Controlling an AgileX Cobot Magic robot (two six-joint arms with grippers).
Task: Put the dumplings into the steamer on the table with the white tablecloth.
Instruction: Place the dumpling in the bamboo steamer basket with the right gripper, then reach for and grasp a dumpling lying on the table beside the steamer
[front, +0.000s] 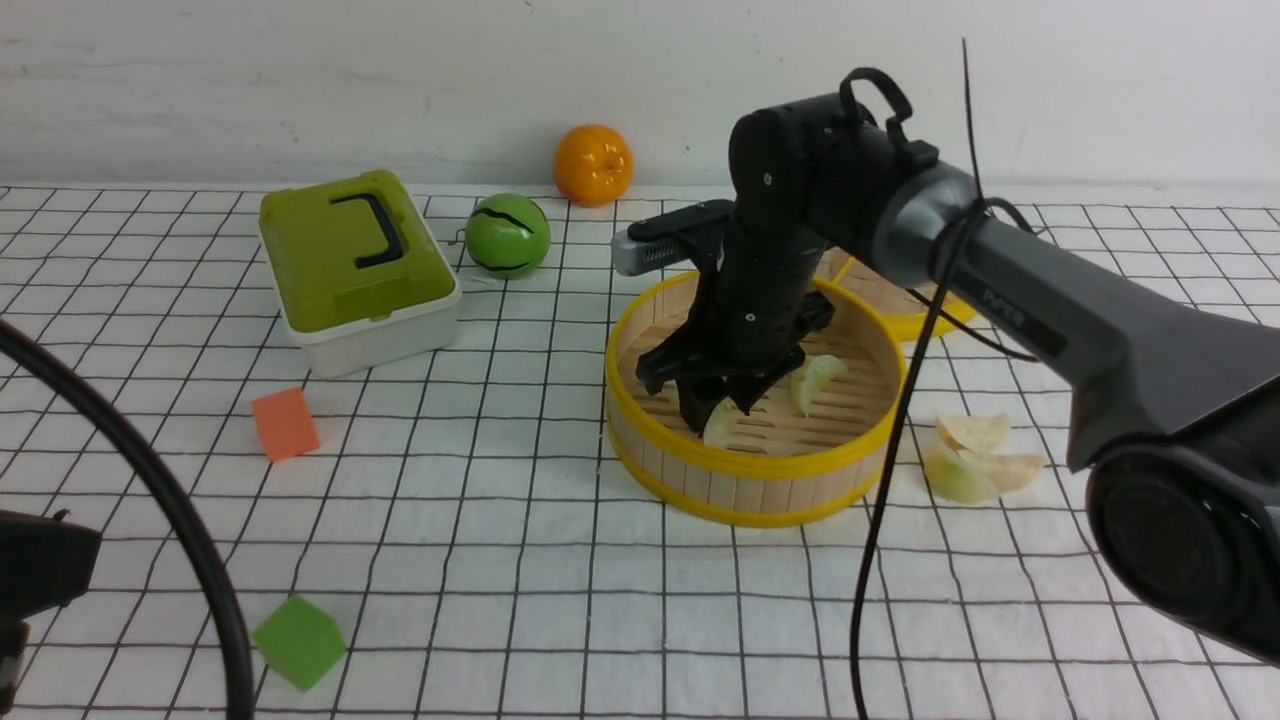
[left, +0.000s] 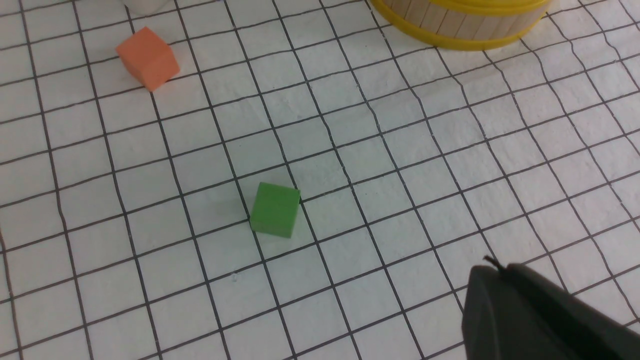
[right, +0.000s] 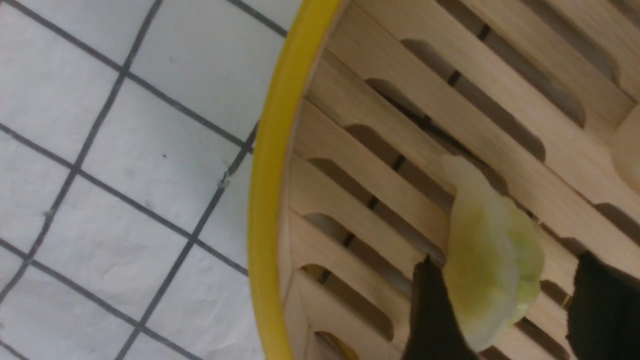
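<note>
The steamer (front: 752, 472) stands on the table's white tablecloth (front: 520, 520) at centre right. My right gripper (front: 718, 408) reaches down inside it, open. A pale green dumpling (right: 492, 250) lies on the slats between the fingers, against one finger (right: 430, 310) and clear of the other. A second green dumpling (front: 817, 380) rests further in. Three more dumplings lie on the cloth right of the steamer: two cream (front: 972, 432) (front: 1012, 468) and one green (front: 955, 478). In the left wrist view my left gripper (left: 495, 267) is shut and empty, hanging over bare cloth.
A woven lid with yellow spokes (front: 925, 318) lies behind the steamer. At the back left stand a green box (front: 350, 260), a green ball (front: 507, 235) and an orange (front: 593, 163). An orange cube (front: 285, 423) and a green cube (front: 300, 640) sit on the left.
</note>
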